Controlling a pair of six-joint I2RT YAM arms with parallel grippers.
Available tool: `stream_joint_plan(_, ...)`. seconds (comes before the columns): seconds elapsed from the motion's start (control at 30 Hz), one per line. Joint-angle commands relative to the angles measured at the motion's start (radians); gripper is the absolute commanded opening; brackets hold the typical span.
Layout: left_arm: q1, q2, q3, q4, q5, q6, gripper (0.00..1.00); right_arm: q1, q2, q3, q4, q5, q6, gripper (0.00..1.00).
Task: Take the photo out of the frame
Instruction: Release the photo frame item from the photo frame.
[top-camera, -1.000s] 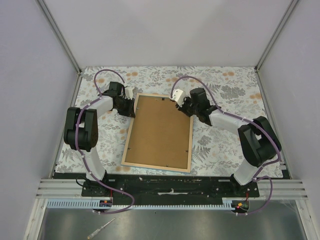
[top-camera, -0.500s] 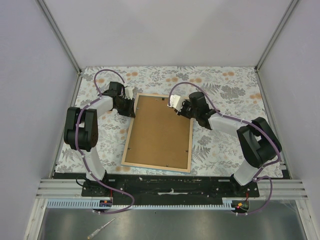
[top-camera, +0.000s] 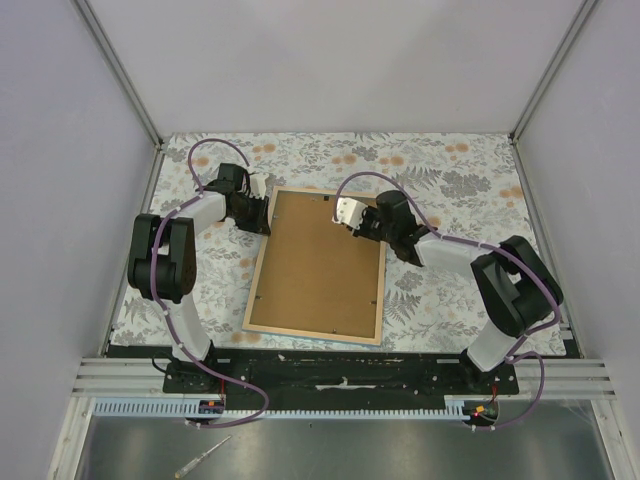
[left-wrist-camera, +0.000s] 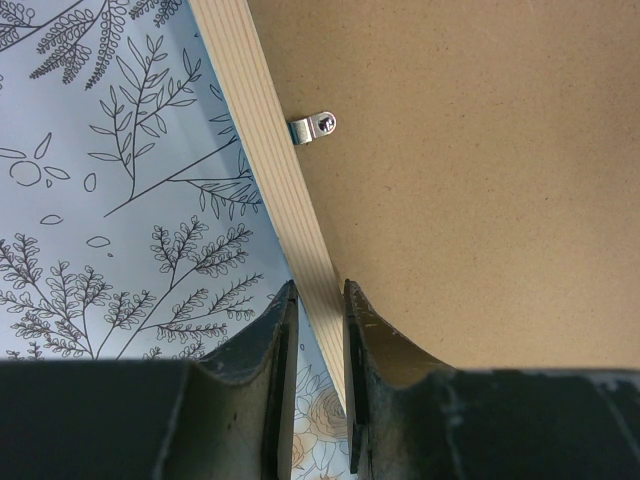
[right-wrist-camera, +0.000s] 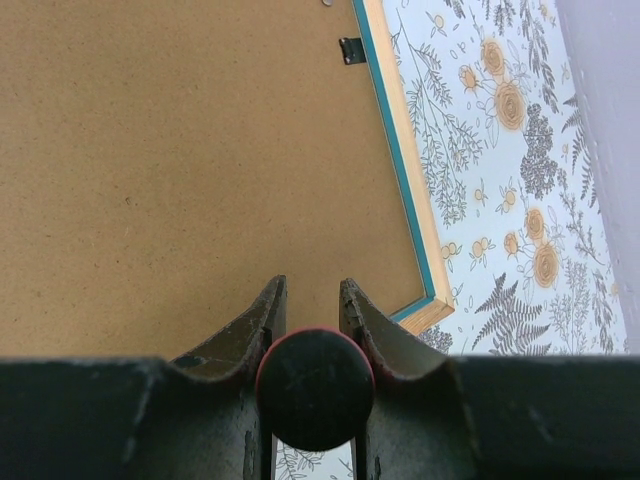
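Unclipping stage: left fingers (left-wrist-camera: 277, 380) pinch the frame (left-wrist-camera: 268, 150) at its far-left rail, right fingers (right-wrist-camera: 248, 345) clamp a dark-handled screwdriver (right-wrist-camera: 315, 390); the clips (left-wrist-camera: 312, 128) likely need turning next.

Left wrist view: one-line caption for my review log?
Left gripper pinches the frame's wooden rail near a metal clip holding in the photo's brown board back.
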Motion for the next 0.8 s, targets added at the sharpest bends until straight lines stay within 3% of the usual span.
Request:
stream_joint_plan(0.0, -0.001, 0.037, 0.006, -0.001, 0.006, 0.000, 0.02, 0.007, -0.058, -0.018, 0.114, 0.002, -0.005, 0.00)
stream_joint_plan(0.23, 0.001, 0.036, 0.006, -0.003, 0.004, -0.001, 0.02, 0.006, -0.060, -0.073, 0.257, 0.051, 0.012, 0.00)
stream_joint_plan(0.37, 0.001, 0.036, 0.006, -0.003, 0.004, 0.000, 0.02, 0.007, -0.066, -0.075, 0.255, 0.046, 0.024, 0.00)
stream_joint_plan(0.77, 0.001, 0.031, 0.007, -0.004, 0.014, -0.003, 0.02, -0.005, -0.143, 0.095, -0.130, -0.009, 0.164, 0.00)
